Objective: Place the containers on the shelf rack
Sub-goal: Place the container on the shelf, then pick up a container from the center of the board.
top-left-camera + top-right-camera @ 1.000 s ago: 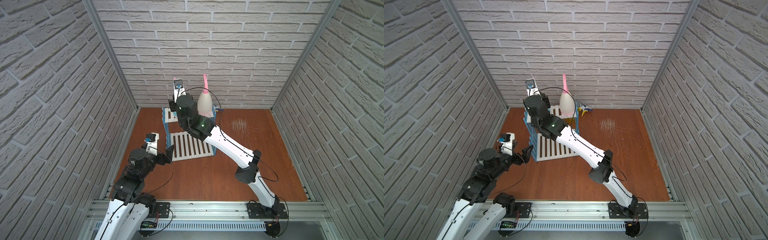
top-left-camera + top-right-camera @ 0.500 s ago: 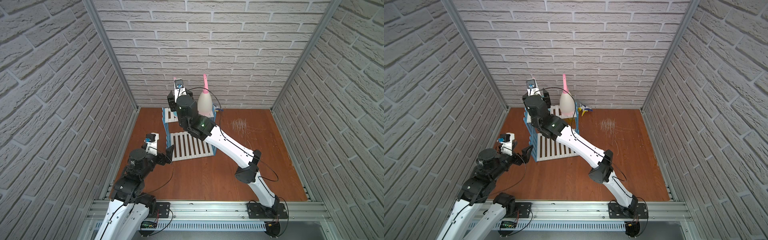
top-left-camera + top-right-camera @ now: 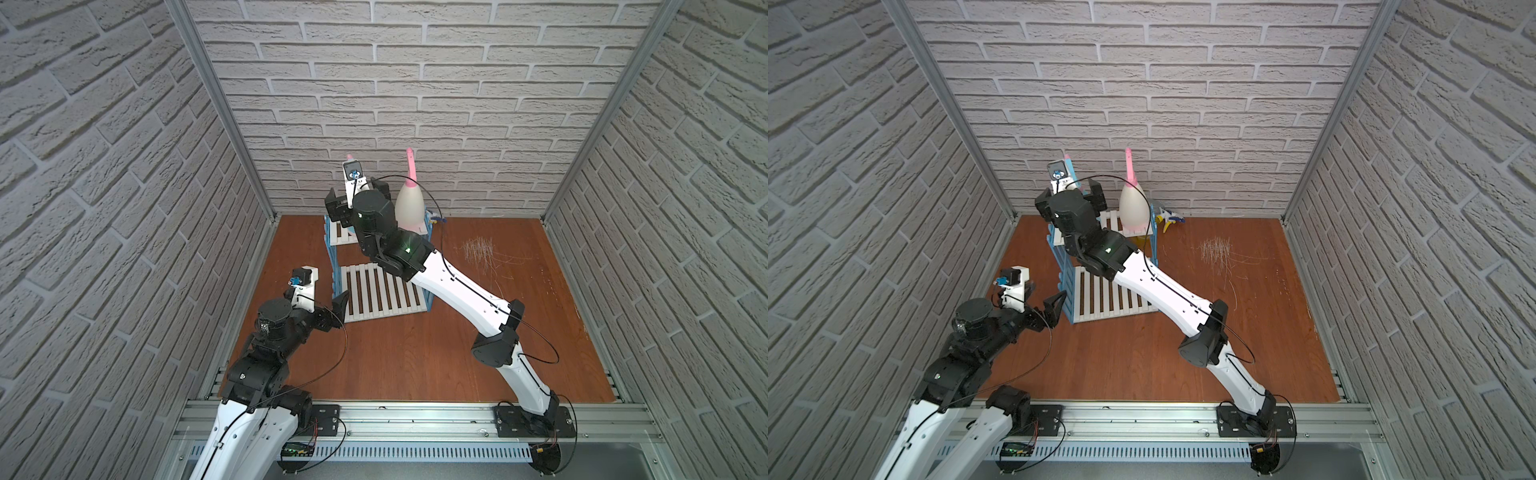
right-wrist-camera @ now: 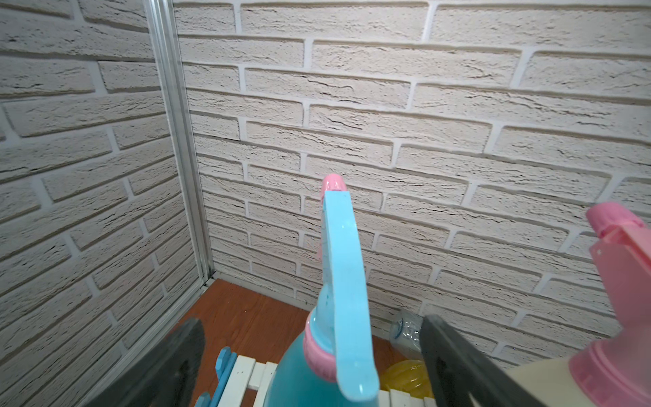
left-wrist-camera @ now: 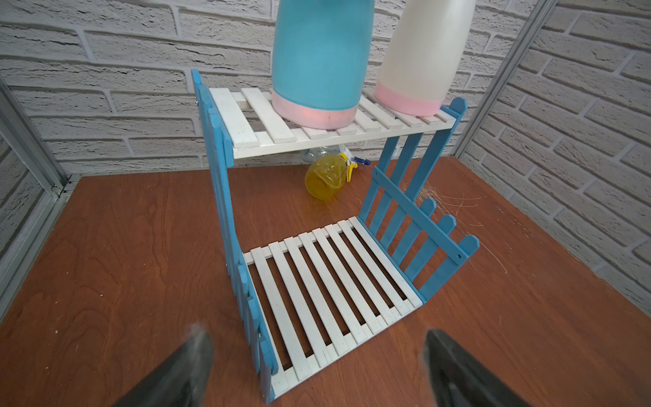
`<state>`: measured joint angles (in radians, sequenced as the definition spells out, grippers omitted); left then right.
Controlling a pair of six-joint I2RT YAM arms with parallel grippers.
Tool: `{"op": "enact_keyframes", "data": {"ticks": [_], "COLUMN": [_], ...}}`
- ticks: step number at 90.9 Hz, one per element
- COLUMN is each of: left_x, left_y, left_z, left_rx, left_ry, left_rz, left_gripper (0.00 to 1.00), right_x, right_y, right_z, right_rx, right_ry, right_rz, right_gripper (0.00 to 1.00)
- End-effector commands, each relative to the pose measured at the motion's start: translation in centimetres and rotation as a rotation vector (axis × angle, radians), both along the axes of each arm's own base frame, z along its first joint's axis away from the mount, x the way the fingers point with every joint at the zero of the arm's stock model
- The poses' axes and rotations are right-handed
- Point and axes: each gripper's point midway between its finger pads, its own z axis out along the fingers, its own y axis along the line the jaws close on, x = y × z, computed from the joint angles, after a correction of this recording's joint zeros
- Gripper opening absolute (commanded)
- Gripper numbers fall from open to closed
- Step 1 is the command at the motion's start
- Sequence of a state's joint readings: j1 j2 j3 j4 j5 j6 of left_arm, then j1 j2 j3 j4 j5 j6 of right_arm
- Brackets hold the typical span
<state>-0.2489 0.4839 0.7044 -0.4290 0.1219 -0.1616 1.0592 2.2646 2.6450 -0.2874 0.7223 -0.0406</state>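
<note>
1. Brick-patterned walls (image 3: 415, 83) enclose a reddish wooden tabletop (image 3: 374, 357), marked by pale scratches (image 3: 478, 249) toward its far right.
2. Near the back wall, left of centre in both top views, stands the two-tier shelf rack (image 3: 376, 297), with white slats between blue lattice sides.
3. Two teardrop bottles stand upright side by side on the rack's upper shelf. The light-blue bottle (image 5: 320, 53), with pink base and collar, is on the left. The cream bottle (image 5: 422, 45), with pink base and long pink nozzle, is on the right.
4. The right end effector (image 4: 310, 319) is spread wide around the light-blue bottle's neck. One finger stands on each side with a visible gap, so it grips nothing.
5. The left end effector (image 5: 317, 333) hangs low, just in front of the rack's lower shelf, its jaws wide apart and empty.
6. A round yellow bottle (image 5: 326, 178) lies on its side on the tabletop behind the rack, below the upper shelf.
7. A clear colourless bottle (image 4: 405, 329) lies just beyond the yellow one, at the foot of the back wall.
</note>
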Motion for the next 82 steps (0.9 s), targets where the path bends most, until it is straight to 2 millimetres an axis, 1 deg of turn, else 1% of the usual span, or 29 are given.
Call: {"op": "enact_keyframes", "data": {"ticks": [1, 19, 21, 22, 25, 28, 30, 33, 36, 39, 42, 44, 45, 46, 49, 55, 57, 58, 60, 63, 66, 69, 71, 72, 73, 75, 77, 80, 82], "left_x": [0.1, 0.0, 0.0, 0.0, 0.0, 0.0, 0.0, -0.1, -0.2, -0.3, -0.3, -0.3, -0.3, -0.3, -0.3, -0.1, -0.1, 0.0, 0.1, 0.3, 0.5, 0.6, 0.7, 0.7, 0.8, 0.9, 0.9, 1.0, 1.1], "left_y": [-0.3, -0.1, 0.0, 0.1, 0.3, 0.6, 0.9, 1.2, 1.4, 1.5, 1.6, 1.6, 1.5, 1.5, 1.5, 1.4, 1.4, 1.4, 1.4, 1.3, 1.3, 1.3, 1.3, 1.2, 1.2, 1.2, 1.2, 1.1, 1.1], "left_z": [1.5, 2.1, 2.2, 2.2, 2.3, 2.5, 2.5, 2.7, 2.9, 3.2, 3.3, 3.5, 3.5, 3.6, 3.7, 3.9, 3.9, 3.9, 3.8, 3.9, 3.8, 3.9, 3.9, 4.0, 4.0, 4.1, 4.2, 4.4, 4.4], "left_rx": [-0.016, -0.014, -0.011, -0.010, -0.007, -0.007, -0.007, -0.008, -0.008, -0.009, -0.010, -0.012, -0.012, -0.013, -0.013, -0.014, -0.014, -0.014, -0.013, -0.014, -0.016, -0.017, -0.017, -0.019, -0.020, -0.020, -0.022, -0.025, -0.028], "left_ry": [-0.072, -0.084, -0.086, -0.085, -0.087, -0.091, -0.095, -0.104, -0.115, -0.127, -0.136, -0.141, -0.142, -0.145, -0.148, -0.150, -0.148, -0.147, -0.142, -0.140, -0.135, -0.135, -0.134, -0.135, -0.136, -0.136, -0.137, -0.139, -0.139], "left_rz": [-0.020, -0.009, -0.004, -0.002, 0.013, 0.033, 0.045, 0.062, 0.071, 0.076, 0.079, 0.079, 0.078, 0.078, 0.076, 0.074, 0.075, 0.075, 0.075, 0.075, 0.078, 0.078, 0.079, 0.079, 0.079, 0.080, 0.079, 0.078, 0.077], "left_gripper": [0.98, 0.98, 0.98, 0.98, 0.98, 0.98, 0.98, 0.98, 0.98, 0.98, 0.98, 0.98, 0.98, 0.98, 0.98, 0.98, 0.98, 0.98, 0.98, 0.98, 0.98, 0.98, 0.98, 0.98, 0.98, 0.98, 0.98, 0.98, 0.98], "right_x": [-3.4, -6.9, -7.6, -7.6, -8.9, -9.8, -10.6, -11.3, -12.5, -13.4, -14.2, -14.6, -14.8, -14.8, -15.3, -15.2, -15.1, -15.0, -14.7, -14.2, -13.3, -12.6, -12.1, -12.0, -11.9, -11.1, -10.7, -9.7, -9.0], "right_y": [-2.3, -3.1, -3.4, -3.2, -4.0, -3.9, -4.4, -4.2, -5.1, -5.7, -6.9, -7.5, -8.1, -8.1, -9.5, -11.7, -12.9, -13.1, -14.3, -15.5, -16.9, -18.9, -19.9, -20.4, -21.2, -22.1, -23.3, -25.0, -26.2], "right_z": [6.3, 8.4, 9.0, 8.6, 9.9, 9.6, 10.1, 9.5, 10.1, 9.9, 10.5, 10.2, 10.6, 10.0, 10.2, 9.1, 9.2, 8.6, 8.5, 7.7, 6.5, 6.2, 5.2, 5.1, 5.5, 4.5, 4.1, 2.7, 2.2], "right_rx": [0.070, 0.051, 0.060, 0.052, 0.070, 0.061, 0.068, 0.059, 0.075, 0.077, 0.097, 0.099, 0.111, 0.103, 0.114, 0.115, 0.129, 0.124, 0.132, 0.139, 0.145, 0.188, 0.210, 0.224, 0.256, 0.284, 0.325, 0.366, 0.414], "right_ry": [-0.058, -0.074, -0.079, -0.072, -0.078, -0.064, -0.065, -0.054, -0.064, -0.068, -0.087, -0.091, -0.100, -0.095, -0.108, -0.094, -0.090, -0.078, -0.068, -0.042, -0.011, 0.011, 0.036, 0.041, 0.044, 0.072, 0.088, 0.122, 0.140], "right_rz": [0.071, 0.151, 0.171, 0.179, 0.224, 0.273, 0.303, 0.353, 0.394, 0.426, 0.444, 0.449, 0.448, 0.448, 0.440, 0.385, 0.358, 0.347, 0.322, 0.286, 0.240, 0.196, 0.175, 0.168, 0.157, 0.137, 0.122, 0.089, 0.062], "right_gripper": [0.99, 0.99, 0.99, 0.99, 0.99, 0.99, 0.99, 0.99, 0.99, 0.99, 0.99, 0.99, 0.99, 0.99, 0.99, 0.99, 0.99, 0.99, 0.99, 0.99, 0.99, 0.99, 0.99, 1.00, 1.00, 1.00, 0.99, 0.98, 0.98]}}
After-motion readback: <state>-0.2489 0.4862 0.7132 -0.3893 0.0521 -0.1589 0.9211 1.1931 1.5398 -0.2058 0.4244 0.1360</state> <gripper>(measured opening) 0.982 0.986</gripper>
